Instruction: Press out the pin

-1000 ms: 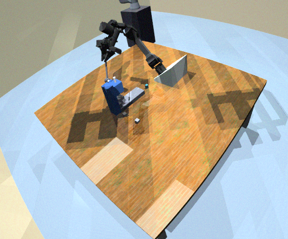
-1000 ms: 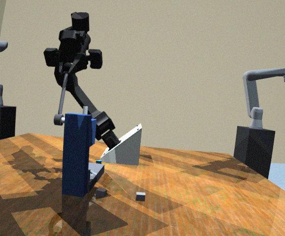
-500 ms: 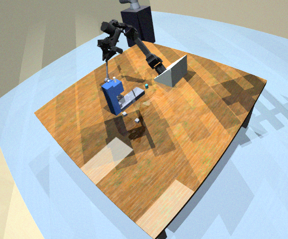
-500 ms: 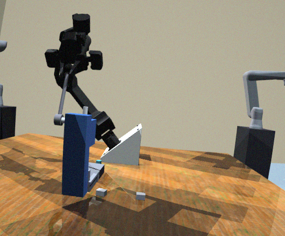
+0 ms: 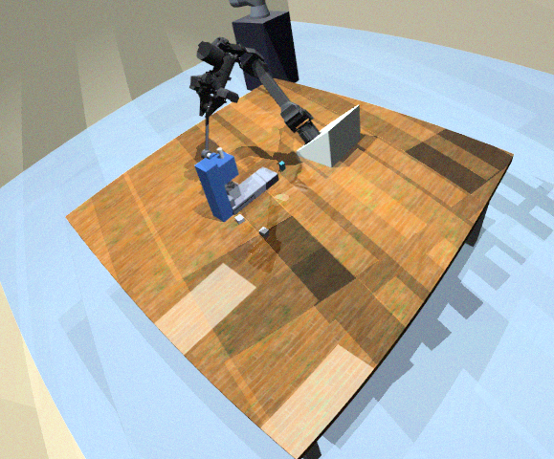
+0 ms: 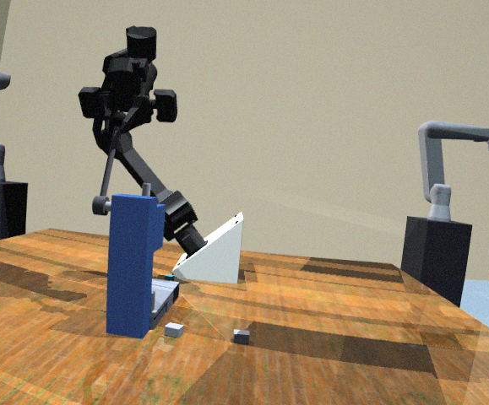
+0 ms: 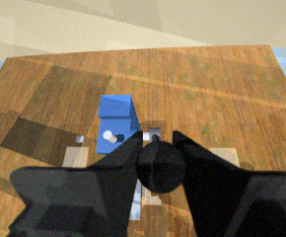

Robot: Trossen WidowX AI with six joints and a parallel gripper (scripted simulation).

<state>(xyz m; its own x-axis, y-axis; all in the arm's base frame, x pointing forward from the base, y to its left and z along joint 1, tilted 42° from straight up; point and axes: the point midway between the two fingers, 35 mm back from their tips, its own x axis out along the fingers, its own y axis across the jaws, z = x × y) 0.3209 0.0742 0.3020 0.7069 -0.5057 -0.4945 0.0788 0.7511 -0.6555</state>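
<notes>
In the exterior view, your claw (image 5: pixel 208 109) (image 6: pixel 120 120) (image 7: pixel 157 135) is narrowed onto the knob (image 6: pixel 118 116) (image 7: pixel 161 168) of the raised lever (image 5: pixel 207 132) (image 6: pixel 109 167), above the blue press (image 5: pixel 213 189) (image 6: pixel 129 266) (image 7: pixel 114 129). You can see a small grey block (image 5: pixel 233 188) on the bed (image 5: pixel 256 185) (image 6: pixel 164 293) at the press's foot, though its pin's alignment is unclear; two pale cubes sit near the press on your bench (image 5: pixel 178 237) (image 6: pixel 61 370) (image 7: pixel 207 74).

A small teal cube (image 5: pixel 281 166) (image 6: pixel 169 277) sits on the wooden tabletop (image 5: pixel 365 212) (image 6: pixel 323 305) (image 7: pixel 207 74). Two small pale-grey blocks lie apart from each other. In the exterior view, a grey jointed arm (image 6: pixel 434 161) stands on a dark boxy pedestal (image 6: pixel 441 256) at right; another similar pair is partly visible at left.
</notes>
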